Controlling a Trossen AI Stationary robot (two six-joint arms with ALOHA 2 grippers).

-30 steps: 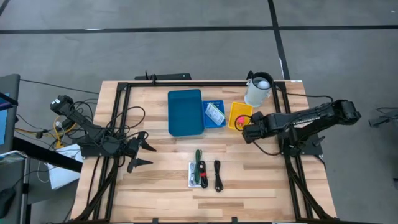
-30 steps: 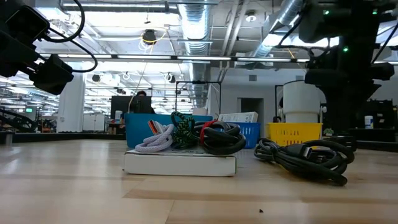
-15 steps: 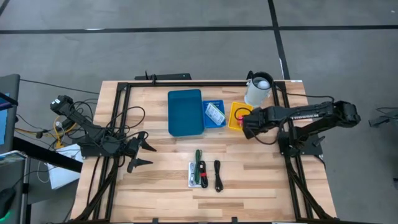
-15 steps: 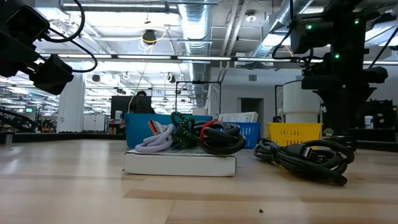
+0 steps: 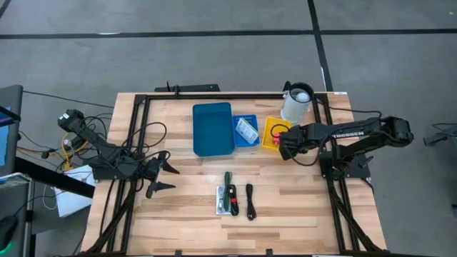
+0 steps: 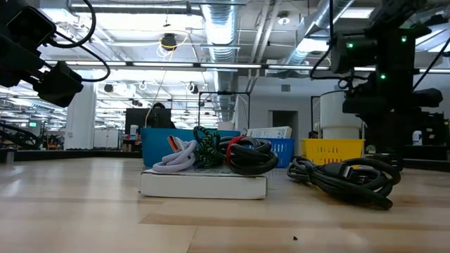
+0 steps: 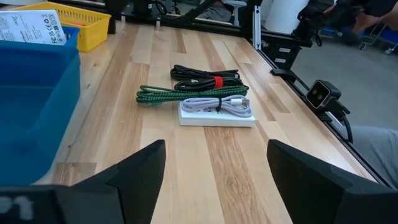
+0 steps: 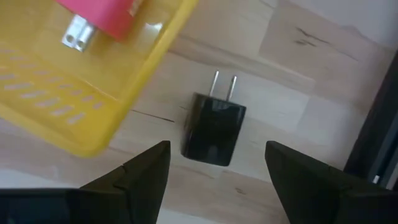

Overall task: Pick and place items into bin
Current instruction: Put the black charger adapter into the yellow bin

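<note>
1. Right gripper (image 5: 284, 145): fingers spread wide, holding nothing, poised over the table (image 5: 186, 214) at the 5 o'clock corner of the yellow basket (image 5: 267, 141).
2. Black plug adapter (image 8: 212, 129): lies flat on the wood just beside the yellow basket (image 8: 74, 124), two prongs pointing away from the right gripper (image 8: 214, 163), between its spread fingers in the right wrist view.
3. Red plug piece (image 8: 102, 18): inside the yellow basket, metal prongs showing.
4. Left gripper (image 5: 161, 177): fingers wide apart, empty, at the table's 9 o'clock side, well apart from the items.
5. White flat packet (image 5: 226, 200): near table centre toward 6 o'clock, carrying a green-and-black cable (image 5: 228, 180), a black cable with a red tie (image 7: 207, 79) and a grey-white cable (image 7: 221, 103).
6. Loose black cable (image 5: 250, 201): just beside the packet at its 3 o'clock.
7. Blue bin (image 5: 213, 128): toward 12 o'clock from the packet.
8. Small blue basket (image 5: 245, 130): between the blue bin and the yellow basket, holding a white printed packet (image 5: 247, 128).
9. White cylindrical jug (image 5: 296, 103): at 1 o'clock from the yellow basket.
</note>
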